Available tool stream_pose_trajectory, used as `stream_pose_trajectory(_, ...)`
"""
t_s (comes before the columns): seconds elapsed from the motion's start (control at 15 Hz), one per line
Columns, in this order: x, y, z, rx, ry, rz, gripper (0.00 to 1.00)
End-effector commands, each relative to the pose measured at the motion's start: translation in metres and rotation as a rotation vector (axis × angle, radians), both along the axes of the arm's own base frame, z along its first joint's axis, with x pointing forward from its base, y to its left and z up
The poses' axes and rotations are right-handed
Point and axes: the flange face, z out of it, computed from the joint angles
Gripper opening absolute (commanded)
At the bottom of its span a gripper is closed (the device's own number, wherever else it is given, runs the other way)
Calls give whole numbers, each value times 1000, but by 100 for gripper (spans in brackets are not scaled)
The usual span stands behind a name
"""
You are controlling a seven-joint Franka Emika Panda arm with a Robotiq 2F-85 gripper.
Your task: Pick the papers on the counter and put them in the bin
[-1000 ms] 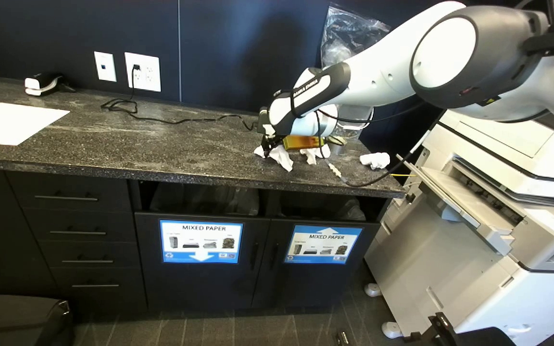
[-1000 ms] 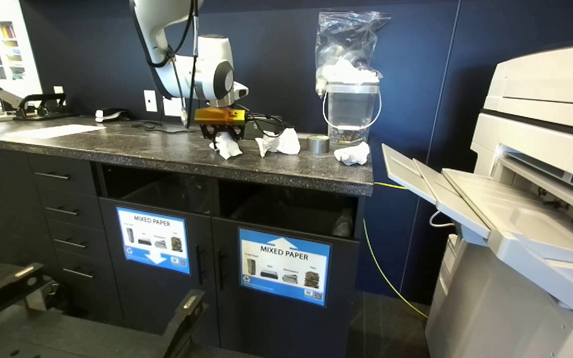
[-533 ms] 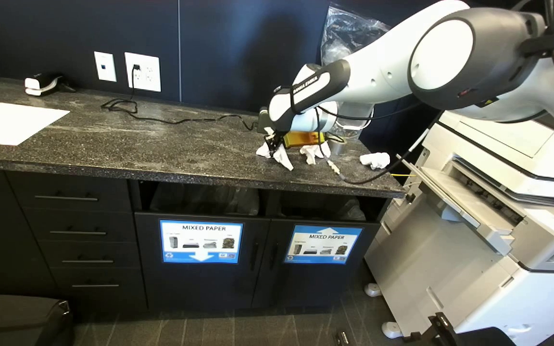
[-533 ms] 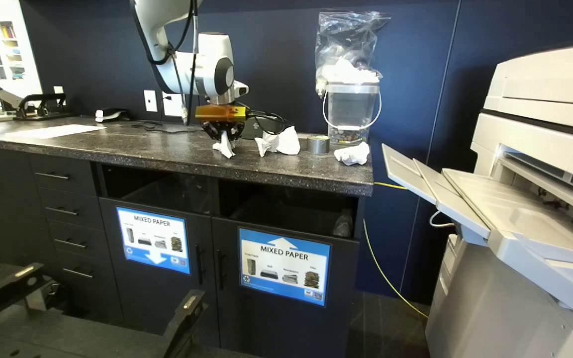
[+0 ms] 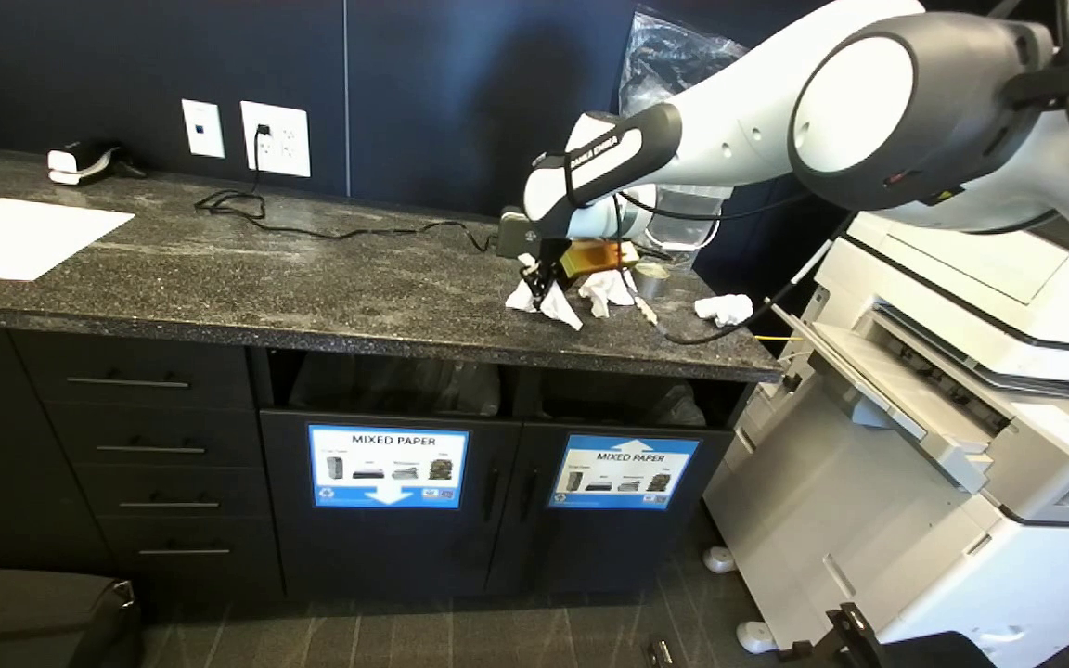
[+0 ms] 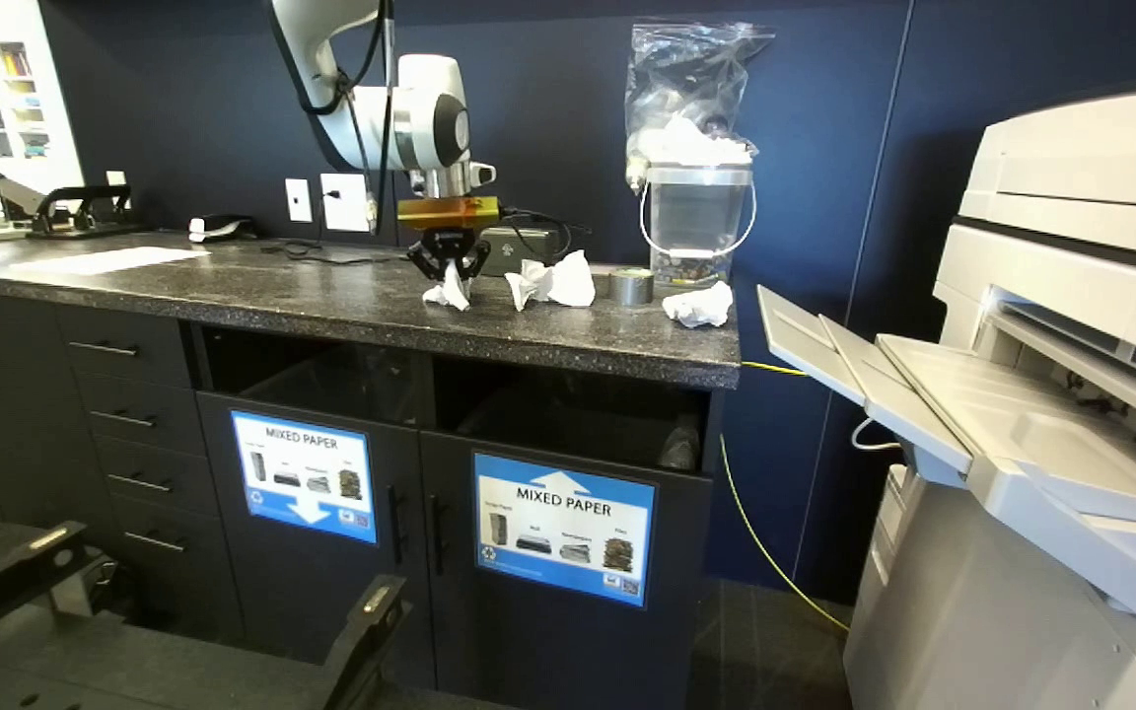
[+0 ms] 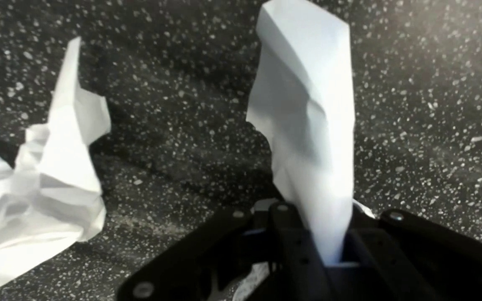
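My gripper (image 6: 450, 266) is low over the counter (image 6: 331, 301), its jaws shut on a crumpled white paper (image 7: 303, 125). The held paper sticks out from between the fingers (image 7: 291, 242); its lower part (image 5: 560, 306) hangs at the counter top, and whether it still touches I cannot tell. Close beside it lies a second wad of paper (image 6: 568, 282), seen also at the left of the wrist view. A third paper (image 6: 701, 306) rests near the counter's end. The bin shows only as dark openings under the counter, with a clear liner (image 5: 678, 405) inside, above MIXED PAPER doors (image 6: 568, 631).
Behind the papers stand a grey box (image 6: 519, 252), a tape roll (image 6: 631, 286) and a clear bucket (image 6: 696, 222) topped with a plastic bag (image 6: 691, 79). A white printer (image 5: 869, 520) adjoins the counter's end. A flat white sheet (image 5: 29, 237) lies far along the counter.
The jaws have closed, pinching the paper into a narrow bundle. Gripper and paper have since shifted a little. The remaining papers stayed where they were.
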Motion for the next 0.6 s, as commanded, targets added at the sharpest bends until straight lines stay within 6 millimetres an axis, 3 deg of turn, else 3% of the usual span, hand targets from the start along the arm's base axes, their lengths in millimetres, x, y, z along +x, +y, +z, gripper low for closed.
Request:
stream_pose_trajectory(0.0,-7,-12,11,-74,67,58,13)
stream_pose_trajectory(0.53,-55,-63,24,-135,167,75,14)
